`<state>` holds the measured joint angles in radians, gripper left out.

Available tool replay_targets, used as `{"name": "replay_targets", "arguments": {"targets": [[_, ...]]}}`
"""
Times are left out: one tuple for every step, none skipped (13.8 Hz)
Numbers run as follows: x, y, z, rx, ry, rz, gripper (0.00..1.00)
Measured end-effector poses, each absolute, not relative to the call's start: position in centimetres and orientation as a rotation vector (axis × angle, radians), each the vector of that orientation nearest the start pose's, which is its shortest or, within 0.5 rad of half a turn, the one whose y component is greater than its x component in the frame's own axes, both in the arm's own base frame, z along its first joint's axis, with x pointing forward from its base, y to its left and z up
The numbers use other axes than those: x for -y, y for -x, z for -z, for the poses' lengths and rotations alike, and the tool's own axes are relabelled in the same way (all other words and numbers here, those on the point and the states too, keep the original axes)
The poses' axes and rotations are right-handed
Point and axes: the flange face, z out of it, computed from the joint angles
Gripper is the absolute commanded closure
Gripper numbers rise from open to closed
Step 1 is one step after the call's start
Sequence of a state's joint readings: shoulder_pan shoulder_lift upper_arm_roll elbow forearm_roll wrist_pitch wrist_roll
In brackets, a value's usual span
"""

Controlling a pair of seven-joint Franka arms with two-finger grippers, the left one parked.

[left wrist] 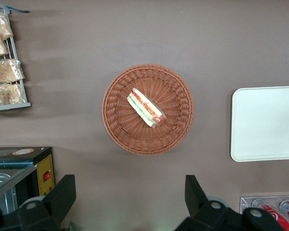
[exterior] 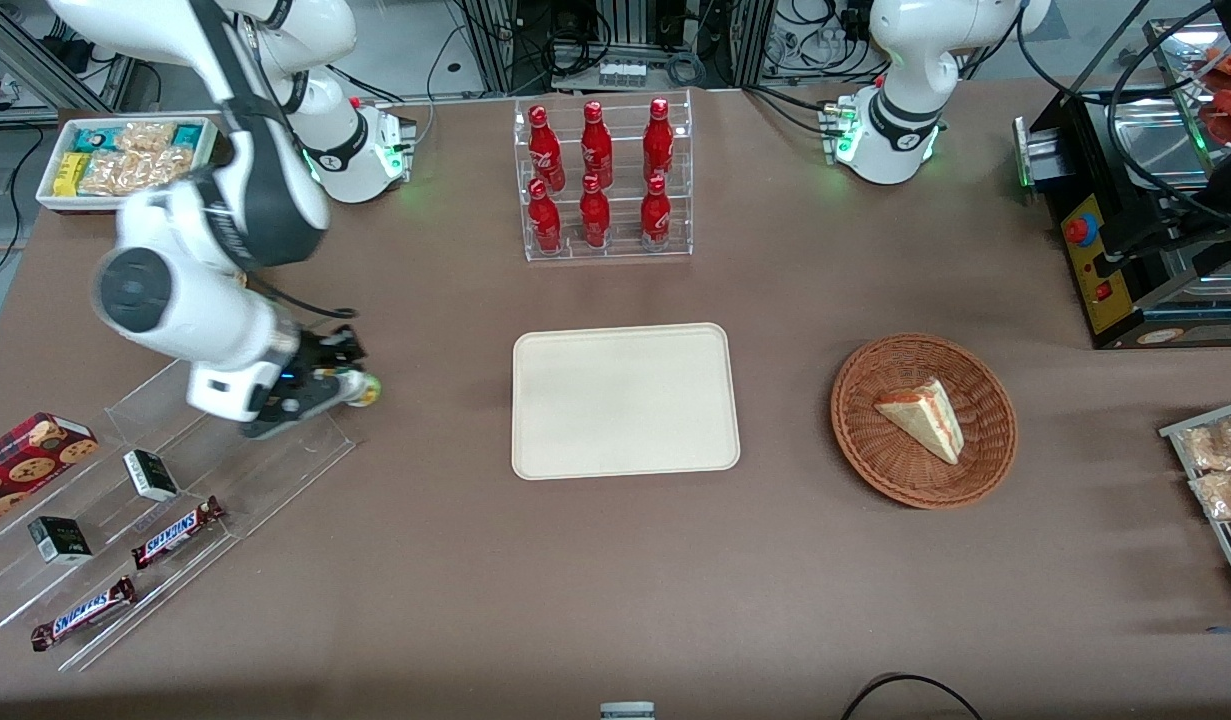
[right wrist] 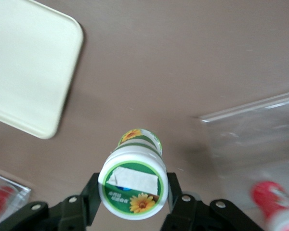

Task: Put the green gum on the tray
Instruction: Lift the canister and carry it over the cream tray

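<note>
The green gum (right wrist: pixel 133 187) is held in the claw (exterior: pixel 337 388) above the table (exterior: pixel 615 560), toward the working arm's edge, apart from the tray (exterior: pixel 625 400).

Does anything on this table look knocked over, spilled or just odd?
Nothing stands out. The gripper holds the small white green-lidded gum canister beside the clear acrylic rack; the cream rectangular tray lies flat and bare.

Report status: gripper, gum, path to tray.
Gripper shut on green gum, above the clear rack's edge. Tray bare. Nothing between them.
</note>
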<state>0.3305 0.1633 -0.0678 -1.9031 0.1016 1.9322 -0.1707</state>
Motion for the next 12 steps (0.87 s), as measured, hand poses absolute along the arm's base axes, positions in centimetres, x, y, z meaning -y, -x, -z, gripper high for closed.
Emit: {"name": "replay_targets", "arguments": {"targets": [[-17.9,-56.1,-39.6,0.555,3.003,-0.207,1.0],[-19.7,-56.1,-38.9,0.517,3.007,-0.201,1.0],[-21.7,-56.0,-38.2,0.479,3.018,-0.19,1.0],[-23.6,-55.8,-37.5,0.44,3.029,-0.177,1.0],[-25.7,-55.5,-37.0,0.401,3.04,-0.159,1.0],[-27.9,-55.3,-36.4,0.368,3.047,-0.142,1.0],[-30.3,-54.9,-35.9,0.338,3.054,-0.131,1.0],[-32.4,-54.6,-35.4,0.313,3.059,-0.119,1.0],[-34.5,-54.3,-34.7,0.284,3.063,-0.102,1.0],[-36.2,-54.0,-34.0,0.255,3.065,-0.084,1.0],[-37.6,-53.7,-33.1,0.229,3.066,-0.067,1.0],[-38.9,-53.4,-32.1,0.204,3.067,-0.057,1.0]]}}
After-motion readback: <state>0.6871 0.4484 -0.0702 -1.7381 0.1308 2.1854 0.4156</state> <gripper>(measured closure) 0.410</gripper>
